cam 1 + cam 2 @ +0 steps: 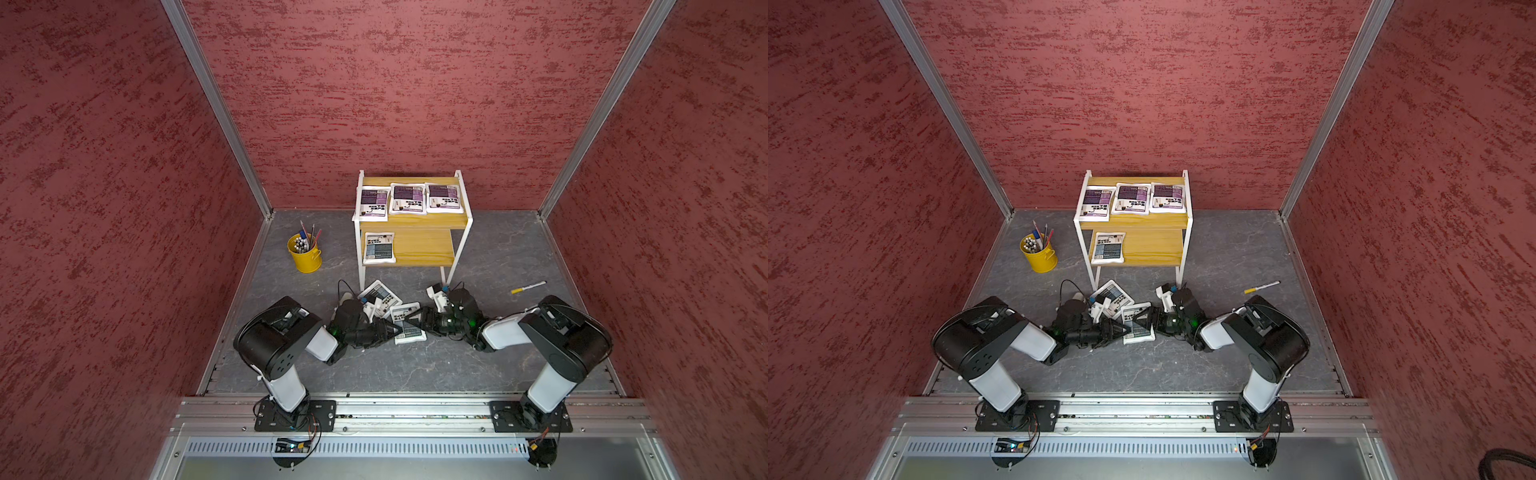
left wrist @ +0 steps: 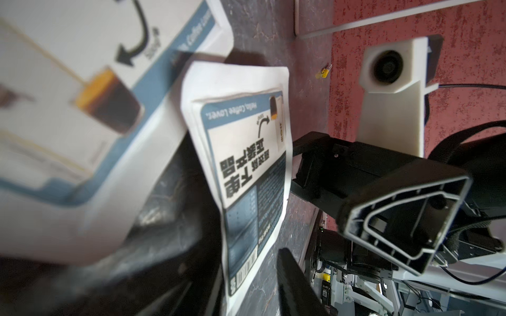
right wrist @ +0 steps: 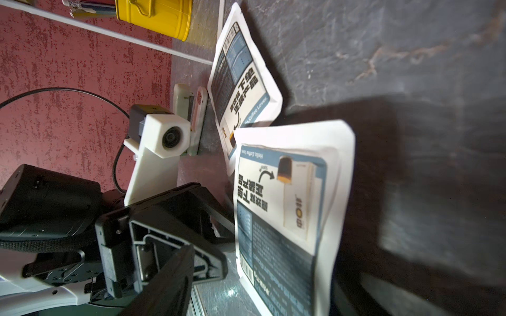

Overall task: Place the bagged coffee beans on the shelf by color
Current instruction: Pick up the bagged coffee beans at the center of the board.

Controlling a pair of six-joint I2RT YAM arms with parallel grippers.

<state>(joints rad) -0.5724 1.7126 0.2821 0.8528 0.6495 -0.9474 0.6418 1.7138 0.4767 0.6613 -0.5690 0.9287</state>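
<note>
The shelf (image 1: 415, 226) (image 1: 1138, 226) carries three purple bagged coffee beans (image 1: 408, 198) on its top board and one grey-blue bag (image 1: 378, 248) at the left of its lower board. Two more grey-blue bags lie on the floor in front: a far one (image 1: 380, 295) (image 2: 82, 82) (image 3: 241, 82) and a near one (image 1: 411, 336) (image 1: 1138, 334) (image 2: 246, 164) (image 3: 287, 219). My left gripper (image 1: 395, 330) (image 2: 241, 268) reaches the near bag from the left. It is open, with floor showing between the bag and one finger. My right gripper (image 1: 413, 322) (image 3: 268, 262) straddles that bag from the right, open.
A yellow pen bucket (image 1: 304, 253) (image 3: 156, 13) stands left of the shelf. A yellow-capped marker (image 1: 528, 287) lies on the floor to the right. A pale elongated case (image 3: 191, 117) rests beside the far floor bag. Red walls close in three sides.
</note>
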